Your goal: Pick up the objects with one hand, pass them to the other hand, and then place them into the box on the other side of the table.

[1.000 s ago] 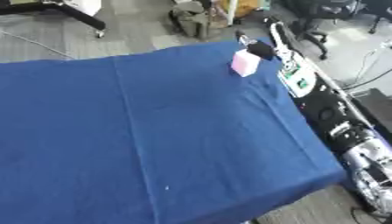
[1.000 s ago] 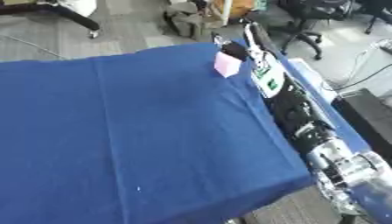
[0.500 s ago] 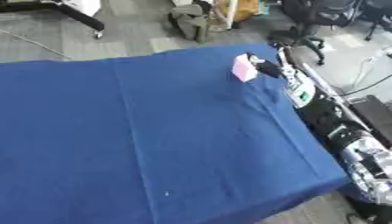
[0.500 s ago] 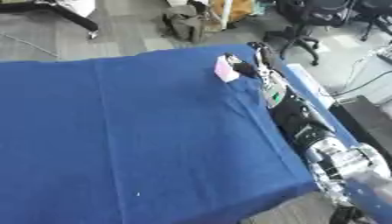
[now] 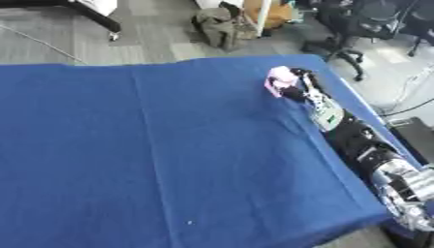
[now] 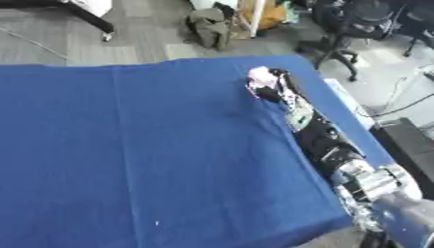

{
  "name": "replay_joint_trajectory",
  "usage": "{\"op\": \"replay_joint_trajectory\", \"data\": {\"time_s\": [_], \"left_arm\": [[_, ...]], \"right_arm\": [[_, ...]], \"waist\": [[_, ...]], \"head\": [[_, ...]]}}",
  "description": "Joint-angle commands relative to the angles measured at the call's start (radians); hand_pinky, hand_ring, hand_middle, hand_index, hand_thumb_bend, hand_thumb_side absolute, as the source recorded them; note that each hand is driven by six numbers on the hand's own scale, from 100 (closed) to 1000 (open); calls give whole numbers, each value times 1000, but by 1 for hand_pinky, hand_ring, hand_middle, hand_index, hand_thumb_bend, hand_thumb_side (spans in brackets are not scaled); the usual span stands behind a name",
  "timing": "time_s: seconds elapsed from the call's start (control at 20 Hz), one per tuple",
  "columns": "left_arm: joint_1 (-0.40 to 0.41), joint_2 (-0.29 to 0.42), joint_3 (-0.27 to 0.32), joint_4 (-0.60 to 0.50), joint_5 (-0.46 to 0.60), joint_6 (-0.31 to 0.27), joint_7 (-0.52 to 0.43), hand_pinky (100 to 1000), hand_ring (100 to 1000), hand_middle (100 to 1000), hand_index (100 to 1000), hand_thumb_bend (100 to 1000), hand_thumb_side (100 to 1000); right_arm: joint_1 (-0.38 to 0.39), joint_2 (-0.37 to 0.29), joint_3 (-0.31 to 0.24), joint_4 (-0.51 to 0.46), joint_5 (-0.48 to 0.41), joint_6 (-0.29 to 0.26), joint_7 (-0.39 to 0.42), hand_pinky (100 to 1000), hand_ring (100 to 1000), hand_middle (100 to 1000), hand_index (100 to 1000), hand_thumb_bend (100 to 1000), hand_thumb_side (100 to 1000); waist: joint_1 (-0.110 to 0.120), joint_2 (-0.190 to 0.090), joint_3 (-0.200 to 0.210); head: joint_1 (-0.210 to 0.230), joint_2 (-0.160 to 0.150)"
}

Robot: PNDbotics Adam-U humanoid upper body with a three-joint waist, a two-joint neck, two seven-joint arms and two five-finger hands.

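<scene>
At the table's (image 5: 169, 145) far right, the right hand (image 5: 298, 86) stays stretched out with its fingers curled round the pink object (image 5: 279, 80), which looks hardly shifted against the blue cloth since a second ago.

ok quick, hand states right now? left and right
Left hand: not in view.
Right hand: reached out to the far right corner of the blue table, at the pink object; its fingers seem curled on it.
</scene>
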Motion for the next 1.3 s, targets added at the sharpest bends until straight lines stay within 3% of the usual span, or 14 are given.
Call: {"op": "replay_joint_trajectory", "data": {"time_s": [0.05,0.5,0.85,1.15,1.25,1.3], "left_arm": [[-22,29,-2,-25,-2,-2,-8,727,734,625,726,821,709],[-27,42,0,-36,-7,-3,-7,727,733,624,725,818,710],[-28,47,-1,-39,-8,-1,-6,726,732,622,725,821,711],[-26,52,2,-39,-11,-2,-2,726,731,621,725,822,712],[-28,56,3,-42,-11,-3,-1,726,731,621,725,821,712],[-28,58,3,-44,-11,-3,-1,726,731,621,725,822,711]], "right_arm": [[-6,-61,-11,3,-10,6,-20,899,920,865,888,413,701],[7,-70,-20,21,-22,43,-121,890,910,856,884,405,671],[14,-76,-30,12,-29,64,-264,876,897,837,873,405,636],[20,-89,-32,9,-46,68,-295,873,894,833,870,397,635],[22,-92,-34,9,-55,67,-293,872,892,832,870,423,625],[24,-93,-34,10,-59,66,-291,872,892,833,870,395,641]], "waist": [[1,-8,7],[-9,4,42],[-12,12,47],[-14,16,59],[-16,18,68],[-17,19,74]], "head": [[-7,-16],[13,-9],[1,-1],[-10,-9],[-29,-17],[-42,-19]]}}
